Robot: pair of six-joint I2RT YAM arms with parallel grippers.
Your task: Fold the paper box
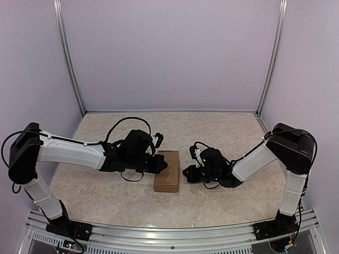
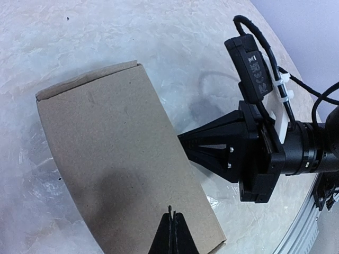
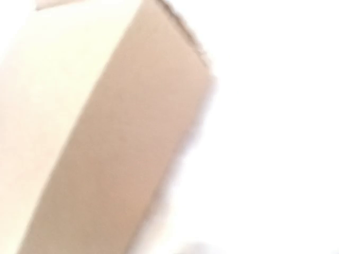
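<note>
Presently, at the near edge of the pale marbled bench [image 1: 106,198] you have both arm bases bolted to the ribbed aluminium rail [image 1: 175,235], left arm on the left, each arm reaching inward toward the middle of the bench.

The task's thing, the plain brown cardboard paper box [image 1: 168,179], lies flat about the middle of the bench. It is closed into a small oblong, its long sides running from near edge to far edge. In the left wrist view one short end of the paper box [image 2: 116,159] shows a flap seam standing slightly proud of the top face.

Your black left gripper [image 1: 163,165] hangs over the box's top face at its left long side. Its fingers are pressed together to a point [image 2: 171,216] and grip nothing. You cannot tell from these views whether the tip touches the cardboard.

Your black right gripper [image 1: 185,173] sits low, just beside the box's right long side. Its fingers [image 2: 212,140] are likewise closed to a point [image 2: 183,139], aimed at that side wall, holding nothing. The right wrist view is washed out: only the box [image 3: 122,159] at close range shows there.

Beyond the far edge of the bench stand pale lilac walls [image 1: 169,53].
</note>
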